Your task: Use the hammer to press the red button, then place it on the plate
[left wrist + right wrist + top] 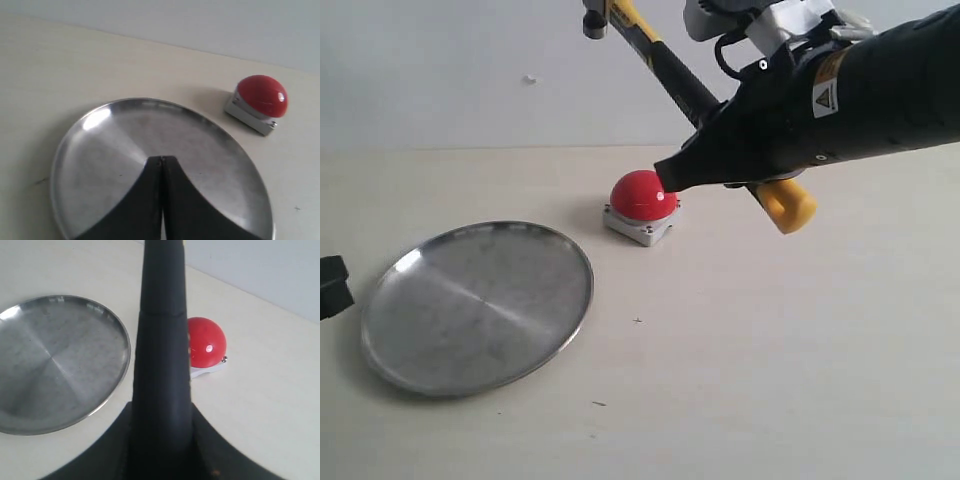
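Observation:
My right gripper [692, 150] is shut on the hammer [670, 75], gripping its black handle [162, 340]. The hammer slants up in the air, dark head at the top of the exterior view and yellow end [786, 205] low on the right. It hangs above the red button [642, 195] without touching it. The button [206, 342] sits on its grey base just beyond the gripper [162, 415]. The metal plate [480, 305] lies empty at front left. My left gripper [161, 159] is shut on nothing, pointing over the plate [100, 150].
The light table runs back to a pale wall. In the exterior view only a black tip of the left gripper [332, 285] shows at the left edge, next to the plate. Bare tabletop stretches in front of and right of the button [262, 95].

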Action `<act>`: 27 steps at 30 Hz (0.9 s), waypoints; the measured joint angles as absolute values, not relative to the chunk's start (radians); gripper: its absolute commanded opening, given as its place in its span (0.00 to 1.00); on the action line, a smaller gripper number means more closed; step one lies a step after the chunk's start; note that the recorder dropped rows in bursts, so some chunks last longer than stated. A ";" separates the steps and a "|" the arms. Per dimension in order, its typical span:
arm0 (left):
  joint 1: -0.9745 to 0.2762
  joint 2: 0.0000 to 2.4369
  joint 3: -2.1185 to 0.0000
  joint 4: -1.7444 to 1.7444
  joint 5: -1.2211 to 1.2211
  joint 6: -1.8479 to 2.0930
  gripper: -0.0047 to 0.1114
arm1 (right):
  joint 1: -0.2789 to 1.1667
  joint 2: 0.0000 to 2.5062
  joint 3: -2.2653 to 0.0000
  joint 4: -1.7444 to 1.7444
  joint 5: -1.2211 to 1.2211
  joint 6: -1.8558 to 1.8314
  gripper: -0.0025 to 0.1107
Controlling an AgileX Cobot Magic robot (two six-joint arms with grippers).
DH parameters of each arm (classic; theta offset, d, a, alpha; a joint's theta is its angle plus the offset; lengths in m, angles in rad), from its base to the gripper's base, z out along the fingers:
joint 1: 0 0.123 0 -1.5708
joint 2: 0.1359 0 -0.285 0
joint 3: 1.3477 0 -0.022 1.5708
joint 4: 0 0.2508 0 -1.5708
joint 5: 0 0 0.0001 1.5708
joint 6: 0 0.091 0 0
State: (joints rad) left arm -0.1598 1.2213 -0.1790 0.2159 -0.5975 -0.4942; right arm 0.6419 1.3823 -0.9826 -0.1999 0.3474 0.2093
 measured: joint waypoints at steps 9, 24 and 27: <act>-0.074 1.221 -0.108 0.202 -0.663 -0.504 0.04 | 0.562 1.507 -0.983 -0.210 0.368 0.229 0.02; -0.074 1.221 -0.108 0.202 -0.664 -0.504 0.04 | 0.541 1.620 -0.796 -0.173 -0.088 0.276 0.02; -0.074 1.221 -0.108 0.202 -0.664 -0.504 0.04 | 0.541 1.619 -0.738 -0.116 -0.190 0.255 0.02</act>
State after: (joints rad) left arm -0.0737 1.2213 -0.1079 0.2017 -0.6643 -0.5044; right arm 0.5406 1.6186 -0.7376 -0.1157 -0.1898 0.2554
